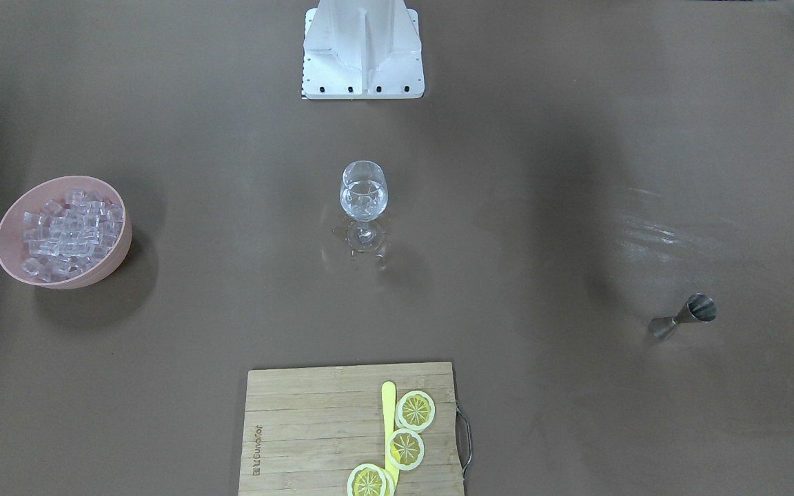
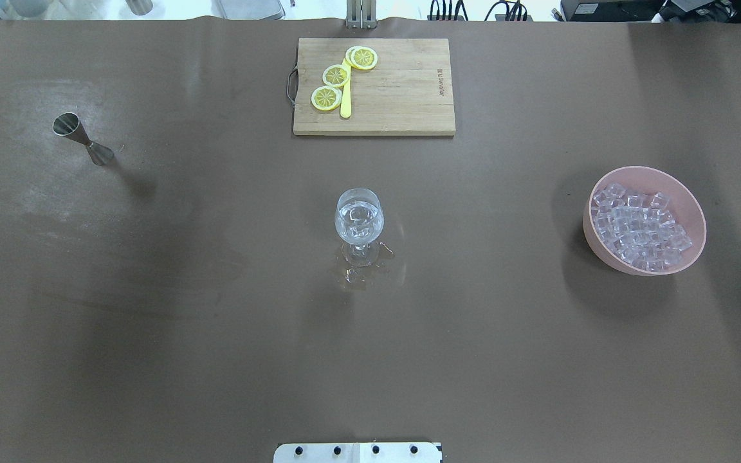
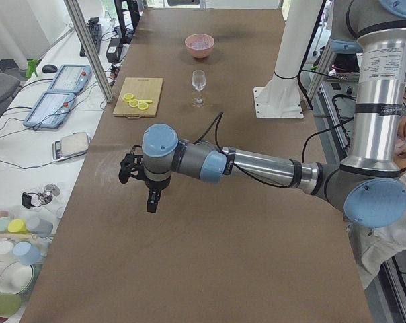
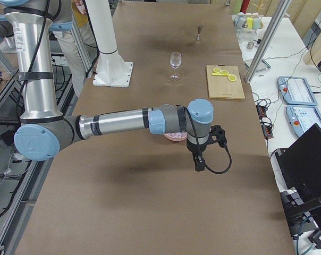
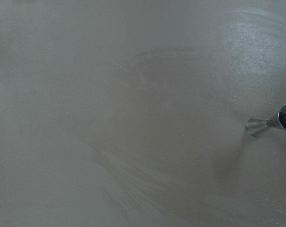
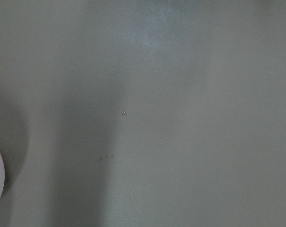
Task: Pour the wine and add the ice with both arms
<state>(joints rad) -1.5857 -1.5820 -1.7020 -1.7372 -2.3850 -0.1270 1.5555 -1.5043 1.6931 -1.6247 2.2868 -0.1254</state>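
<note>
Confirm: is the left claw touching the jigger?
Apart. The overhead view shows the jigger standing alone, bare table all round it, and the left claw nowhere in that frame.

Colourless wine (image 2: 358,217) is held in an upright glass (image 2: 360,254) well apart from the left gripper (image 3: 151,204), and clear ice cubes (image 2: 637,228) are heaped near the right gripper (image 4: 199,163).

Matt table cover (image 2: 216,321); shiny metal jigger (image 2: 83,138); wooden board (image 2: 402,96); glassy ice (image 2: 637,231).
</note>
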